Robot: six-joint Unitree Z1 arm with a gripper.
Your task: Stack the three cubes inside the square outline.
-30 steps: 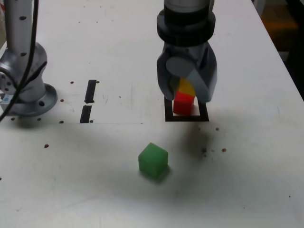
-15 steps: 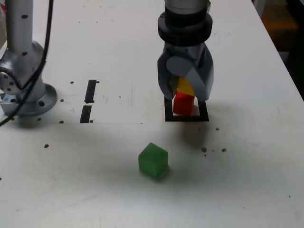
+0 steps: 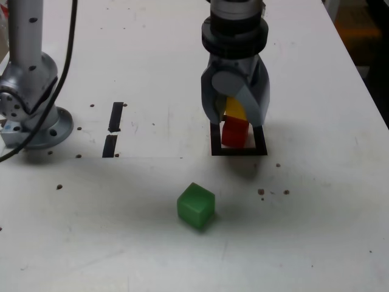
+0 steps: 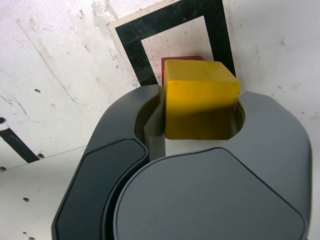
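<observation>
Step 2 of the stack looks in hand: the hand (image 4: pixel 200 112) is closed on the yellow cube (image 4: pixel 200 100), above the red cube (image 3: pixel 234 132) inside the square outline (image 3: pixel 216 149). Next: align, lower, release; the green cube (image 3: pixel 196 205) waits outside.

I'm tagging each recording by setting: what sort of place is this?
Probably a lab or robot test bench: a worn white tabletop marked with a black tape square, an arm's round base standing on it, and small coloured cubes such as the green one.
</observation>
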